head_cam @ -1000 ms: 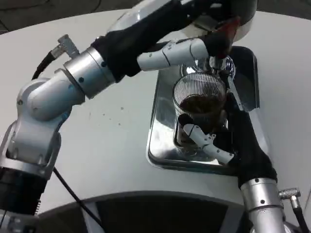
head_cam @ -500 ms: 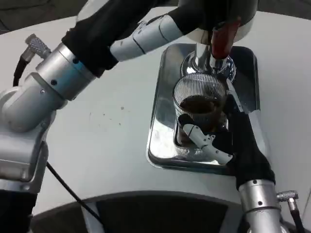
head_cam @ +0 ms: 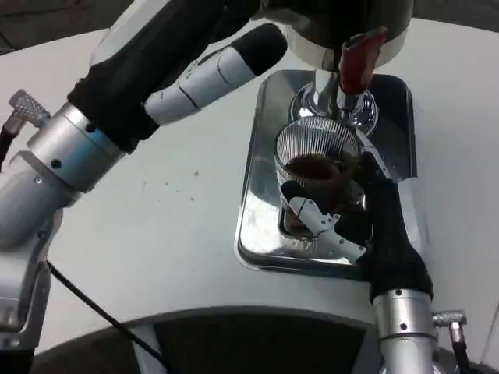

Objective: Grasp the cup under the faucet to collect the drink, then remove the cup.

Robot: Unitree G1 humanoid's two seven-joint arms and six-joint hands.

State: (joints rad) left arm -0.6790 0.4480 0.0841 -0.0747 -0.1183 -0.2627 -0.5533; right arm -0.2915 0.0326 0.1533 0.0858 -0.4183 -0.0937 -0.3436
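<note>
Cup (head_cam: pixel 316 160), a ribbed clear glass with dark drink in it, is being held by the right hand (head_cam: pixel 355 218), whose white and black fingers (head_cam: pixel 323 226) are being wrapped around its lower side from the near right. The cup is being kept upright on the shiny metal tray (head_cam: pixel 257 202), in the middle of it and closer to its near edge, directly under the chrome faucet (head_cam: pixel 335 101). A red lever (head_cam: pixel 355 62) is being shown on the front of the faucet, and a dark rounded dispenser body (head_cam: pixel 335 19) is being carried above it at the far edge of the tray. The left hand (head_cam: pixel 214 74) is being raised over the tabletop (head_cam: pixel 156 226) to the left of the tray, near its far left corner, with a white finger and dark tip (head_cam: pixel 261 47) being pointed toward the dispenser; that hand is open, though most of it is being hidden. The silver right forearm (head_cam: pixel 401 331) is being extended from the near edge of the tabletop.
</note>
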